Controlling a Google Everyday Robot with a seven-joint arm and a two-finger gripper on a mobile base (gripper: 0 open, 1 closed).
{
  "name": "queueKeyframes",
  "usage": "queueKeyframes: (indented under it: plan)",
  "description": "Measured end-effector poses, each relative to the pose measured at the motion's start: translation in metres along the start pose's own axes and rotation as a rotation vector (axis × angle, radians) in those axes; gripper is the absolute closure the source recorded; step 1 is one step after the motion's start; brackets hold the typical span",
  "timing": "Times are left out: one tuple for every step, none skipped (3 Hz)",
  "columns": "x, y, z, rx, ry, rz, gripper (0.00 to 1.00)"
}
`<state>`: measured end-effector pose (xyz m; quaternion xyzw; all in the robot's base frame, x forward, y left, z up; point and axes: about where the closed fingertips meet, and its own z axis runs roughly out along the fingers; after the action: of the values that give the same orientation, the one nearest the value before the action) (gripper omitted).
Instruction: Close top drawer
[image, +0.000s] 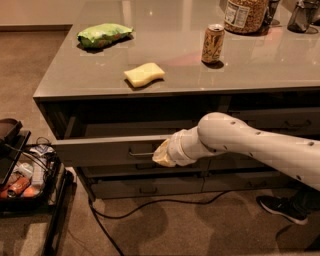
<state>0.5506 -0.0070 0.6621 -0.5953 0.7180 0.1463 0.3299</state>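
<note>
1. Pale-yellow gripper claw (162, 154): sits at the front panel of the top drawer (95, 151), near the panel's middle, at the small bar pull (141, 152). The claw tip appears to touch the panel face.
2. Claw state: whether the claw is apart or together cannot be told, because the wrist collar covers it. What it grips, if anything, cannot be told either.
3. Arm (250, 145): thick and white. It enters from the right edge of the view and runs leftward across the right-hand drawer fronts to the claw.
4. Top drawer position: partly pulled out. The front panel stands forward of the cabinet face, with a dark gap between the panel's top edge and the counter edge above. The panel's left end lies near the cabinet's left corner.
5. Lower drawers (145, 190): set further back than the top panel, directly beneath it.
6. Counter (175, 65): carries a green bag (104, 35), a yellow sponge (144, 75) near the front edge, a can (213, 43) and a large jar (245, 15) at the far side. All lie above the claw and well apart from it.
7. Floor room:
   - A cable (150, 204) runs across the carpet below the drawers.
   - A low cart (60, 200) loaded with small items stands to the left, near the drawer's left end.
   - A dark shoe (280, 209) rests on the floor under the arm.
   - Open carpet lies in front of the drawer, between cart and shoe.
</note>
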Motion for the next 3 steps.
queueKeyframes:
  plan:
    - [0.000,0.000,0.000,0.000,0.000,0.000,1.00]
    - [-0.002,-0.005,0.010,-0.008,-0.106,-0.018,1.00]
    - [-0.002,-0.005,0.010,-0.008,-0.106,-0.018,1.00]
